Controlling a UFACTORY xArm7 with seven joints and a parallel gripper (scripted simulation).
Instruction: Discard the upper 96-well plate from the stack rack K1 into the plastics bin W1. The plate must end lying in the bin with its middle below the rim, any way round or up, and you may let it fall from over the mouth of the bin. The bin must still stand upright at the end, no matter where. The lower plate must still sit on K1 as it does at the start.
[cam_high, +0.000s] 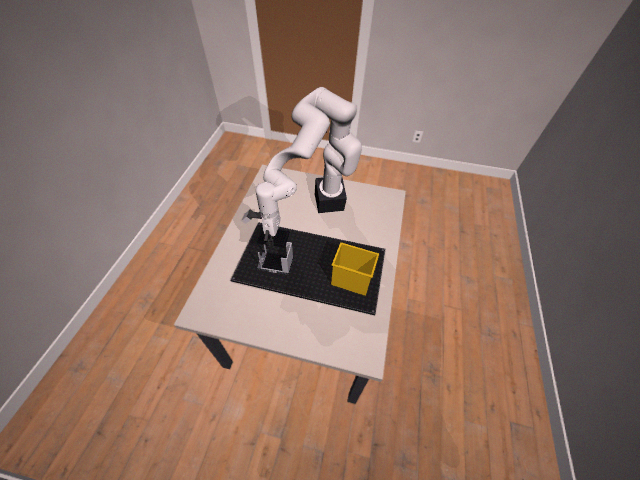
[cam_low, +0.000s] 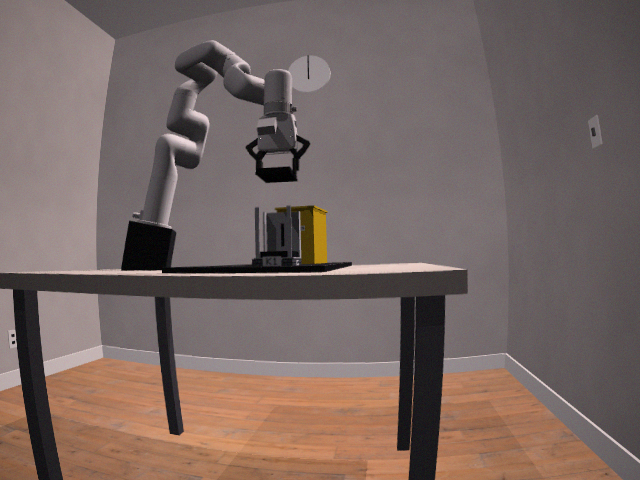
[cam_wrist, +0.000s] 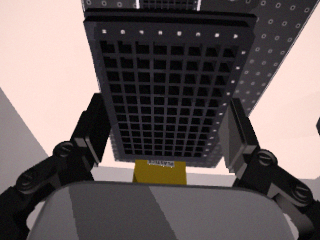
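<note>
My gripper (cam_low: 277, 170) is shut on the upper 96-well plate (cam_low: 277, 175), a black grid plate, and holds it level well above the stack rack K1 (cam_low: 277, 237). In the wrist view the plate (cam_wrist: 165, 90) fills the space between my two fingers. In the overhead view my gripper (cam_high: 268, 238) hangs over the rack (cam_high: 276, 256) at the left of the black mat. The lower plate shows only as a dark edge between the rack posts (cam_wrist: 167, 4). The yellow bin W1 (cam_high: 354, 267) stands upright at the right of the mat, apart from the rack, and shows behind the rack in the side view (cam_low: 310, 235).
The black perforated mat (cam_high: 310, 273) lies on the table under rack and bin. The robot's black base (cam_high: 329, 198) stands behind the mat. The rack's thin upright posts (cam_low: 256, 229) rise under the held plate.
</note>
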